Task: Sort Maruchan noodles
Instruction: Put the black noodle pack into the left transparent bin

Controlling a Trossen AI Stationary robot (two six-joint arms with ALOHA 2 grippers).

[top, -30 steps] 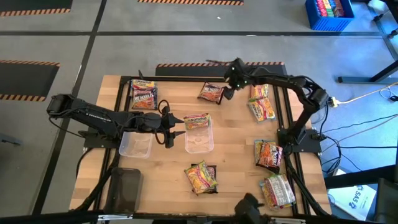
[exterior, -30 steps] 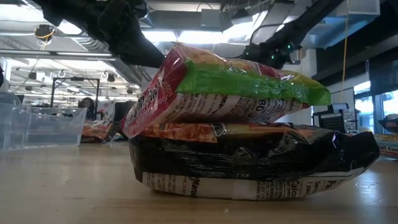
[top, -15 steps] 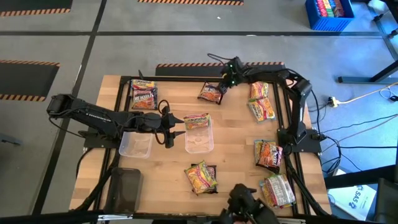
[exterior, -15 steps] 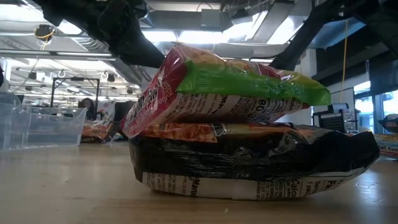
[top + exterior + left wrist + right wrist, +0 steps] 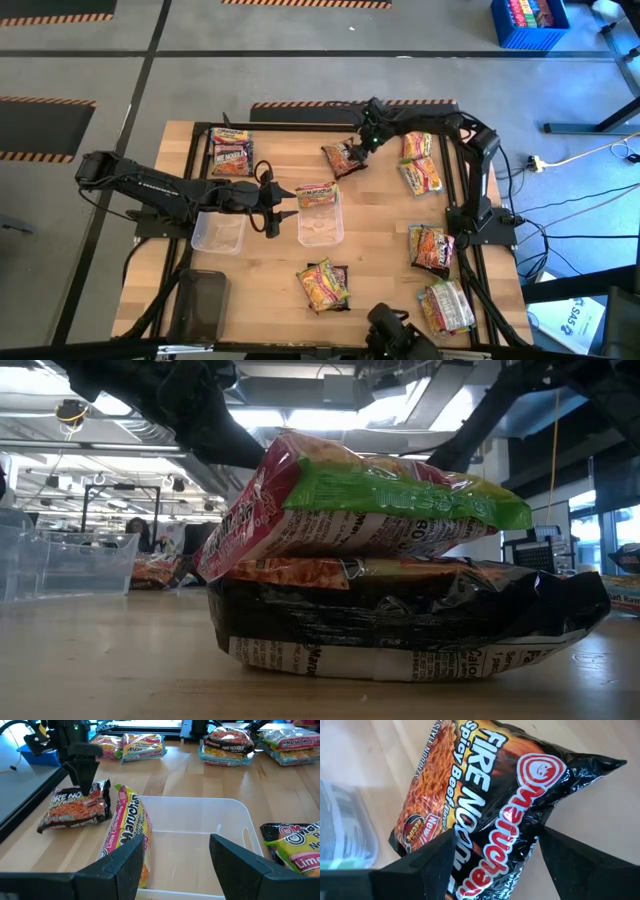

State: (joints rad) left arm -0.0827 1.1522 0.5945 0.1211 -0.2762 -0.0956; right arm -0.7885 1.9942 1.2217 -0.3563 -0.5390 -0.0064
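A black Maruchan Fire Noodle packet lies flat on the wooden table toward its far side. My right gripper slants down over it, open, with a finger on each side of one end of the packet. My left gripper hangs open at the table's middle, short of a clear tray. A yellow Maruchan packet leans on edge against that tray's far wall. At the near edge a red-and-green packet rests on a black one. My right gripper comes at the black packet slanting down from the table's far right, its fingers straddling the packet's end. The packet lies on the table. I cannot tell whether the fingers touch it.
A second clear tray stands left of the first. More packets lie at the far left, the far right and along the right side. A dark tray sits at the near left. Black frame rails border the table.
My right gripper has come down and a little toward the table's left, onto the black packet, turning its wrist as it sank. Its fingers have kept the same gap.
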